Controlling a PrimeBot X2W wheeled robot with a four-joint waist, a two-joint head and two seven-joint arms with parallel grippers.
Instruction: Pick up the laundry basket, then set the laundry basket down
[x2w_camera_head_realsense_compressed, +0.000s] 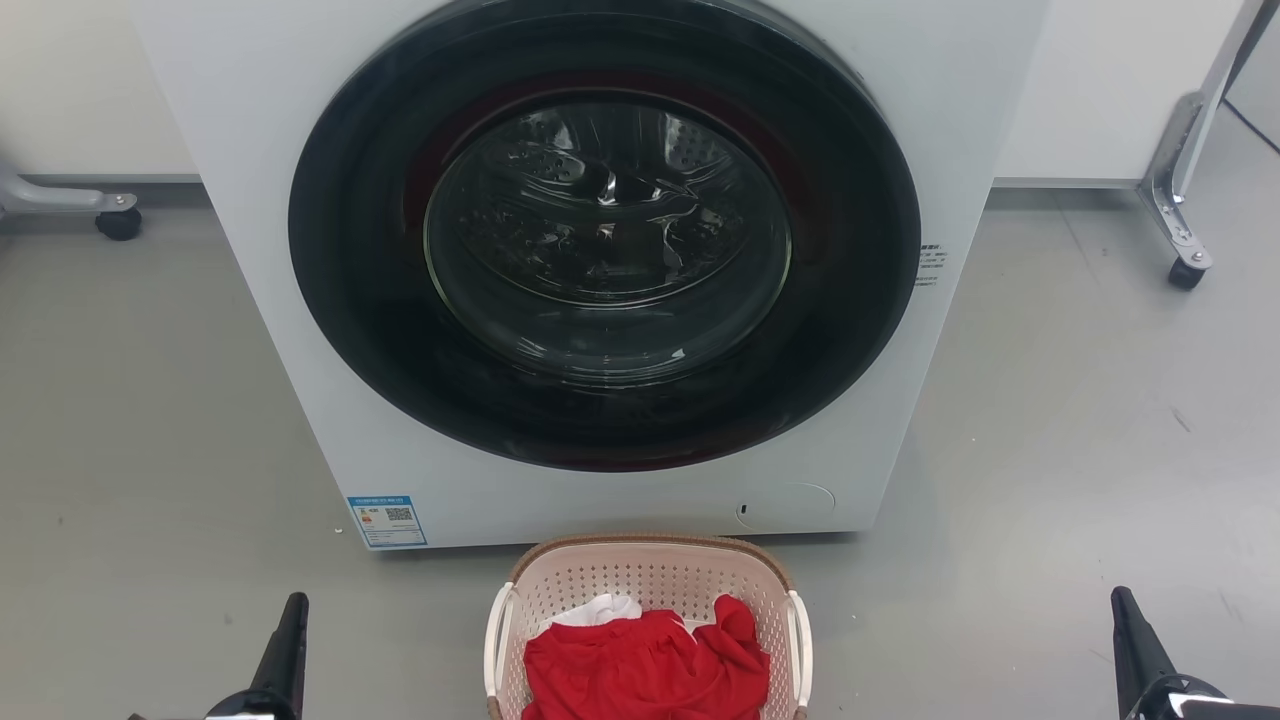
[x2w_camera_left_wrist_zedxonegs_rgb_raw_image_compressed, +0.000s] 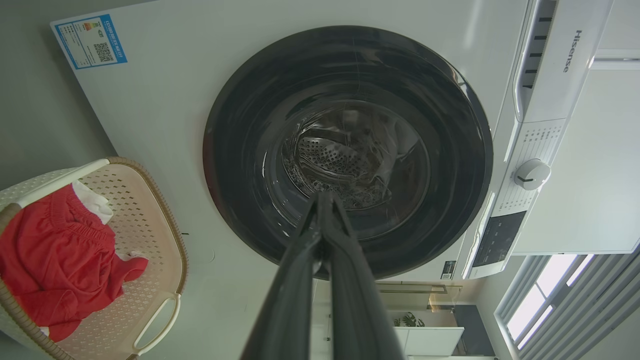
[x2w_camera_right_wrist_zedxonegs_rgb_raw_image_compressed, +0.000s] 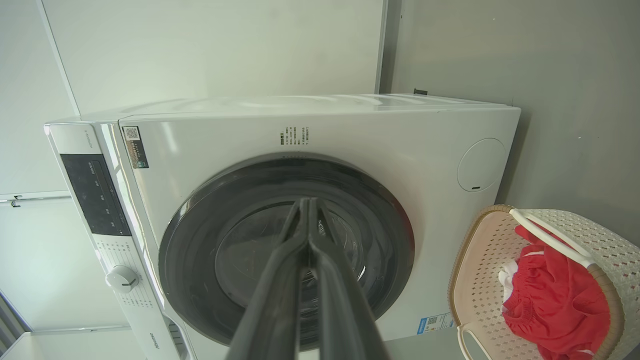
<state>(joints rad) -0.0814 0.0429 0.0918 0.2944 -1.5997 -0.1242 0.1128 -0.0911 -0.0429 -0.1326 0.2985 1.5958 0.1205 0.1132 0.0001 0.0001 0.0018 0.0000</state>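
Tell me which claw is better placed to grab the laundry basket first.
Left, slightly: in the head view the left claw stands nearer the laundry basket than the right claw. Both are shut and touch nothing.

Floor (x2w_camera_head_realsense_compressed: 150, 450) on both sides of the basket (x2w_camera_head_realsense_compressed: 650, 580) is wide open, nothing in the way there. Washing machine (x2w_camera_head_realsense_compressed: 250, 200) sits just behind it, and red clothes (x2w_camera_head_realsense_compressed: 645, 670) pile up inside the basket.
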